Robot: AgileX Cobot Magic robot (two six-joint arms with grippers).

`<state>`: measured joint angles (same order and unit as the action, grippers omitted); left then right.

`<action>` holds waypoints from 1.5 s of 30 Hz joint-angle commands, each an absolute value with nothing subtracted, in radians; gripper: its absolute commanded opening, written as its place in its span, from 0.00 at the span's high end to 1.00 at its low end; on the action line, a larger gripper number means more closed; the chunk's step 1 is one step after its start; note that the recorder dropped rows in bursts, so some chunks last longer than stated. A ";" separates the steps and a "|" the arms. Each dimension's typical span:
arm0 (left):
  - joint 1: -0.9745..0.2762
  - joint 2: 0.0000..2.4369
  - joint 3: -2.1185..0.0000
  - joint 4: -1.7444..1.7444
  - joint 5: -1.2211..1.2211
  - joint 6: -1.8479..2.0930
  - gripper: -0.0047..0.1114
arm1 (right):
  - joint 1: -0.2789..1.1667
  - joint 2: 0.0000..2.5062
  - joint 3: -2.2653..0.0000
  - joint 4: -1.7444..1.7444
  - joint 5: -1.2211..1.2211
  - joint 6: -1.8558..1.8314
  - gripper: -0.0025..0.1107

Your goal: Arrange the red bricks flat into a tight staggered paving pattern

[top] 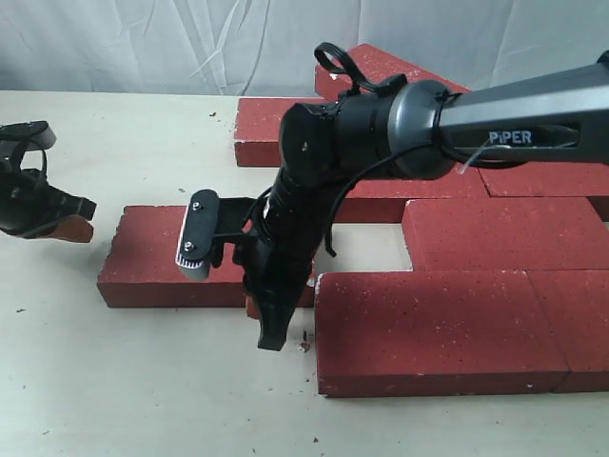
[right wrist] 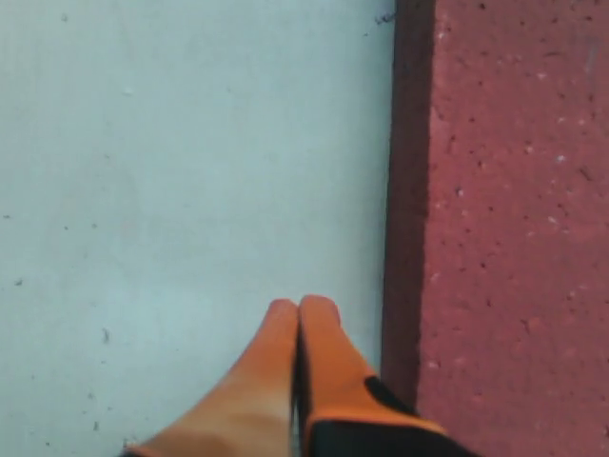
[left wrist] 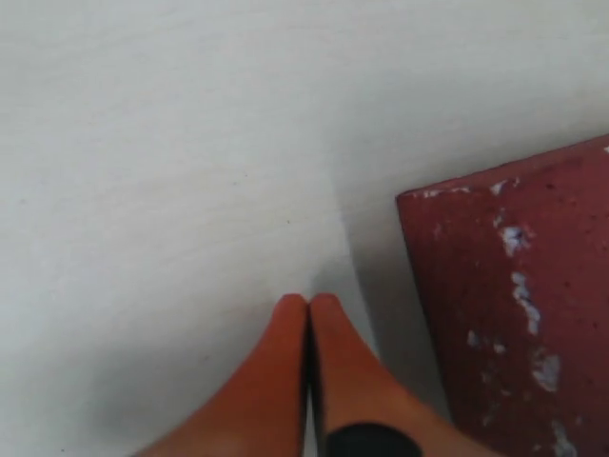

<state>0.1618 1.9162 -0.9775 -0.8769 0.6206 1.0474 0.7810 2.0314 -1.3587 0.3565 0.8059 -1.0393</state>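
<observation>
Several red bricks lie flat at the right as a paved patch, its front-left brick (top: pixel 428 328) nearest the camera. One loose red brick (top: pixel 157 257) lies apart at the left, partly behind my right arm. My right gripper (top: pixel 270 335) reaches across the middle and points down at the table beside the front-left brick's end (right wrist: pixel 514 228). Its orange fingers (right wrist: pixel 324 362) are shut on nothing. My left gripper (top: pixel 65 227) hovers at the far left, shut and empty, with its fingertips (left wrist: pixel 328 314) near the loose brick's corner (left wrist: pixel 514 314).
One brick (top: pixel 381 65) lies on top of the back row, against the white curtain (top: pixel 143 43). A half-brick gap (top: pixel 366 248) of bare table shows at the patch's left side. Small crumbs (top: pixel 304 345) lie near the right gripper. The pale table (top: pixel 114 381) stretches to the front and left.
</observation>
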 commanded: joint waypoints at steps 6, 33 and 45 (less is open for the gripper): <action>0.140 1.914 -0.979 -0.906 0.632 1.065 0.96 | 0.779 2.070 -1.360 0.233 0.726 -0.985 0.99; 0.206 1.874 -1.009 -0.902 0.627 1.043 0.96 | 0.634 1.896 -1.355 0.137 0.754 -0.473 0.99; 0.123 1.955 -1.026 -0.883 0.693 1.079 0.96 | 0.548 2.070 -1.373 0.166 0.574 -0.478 0.99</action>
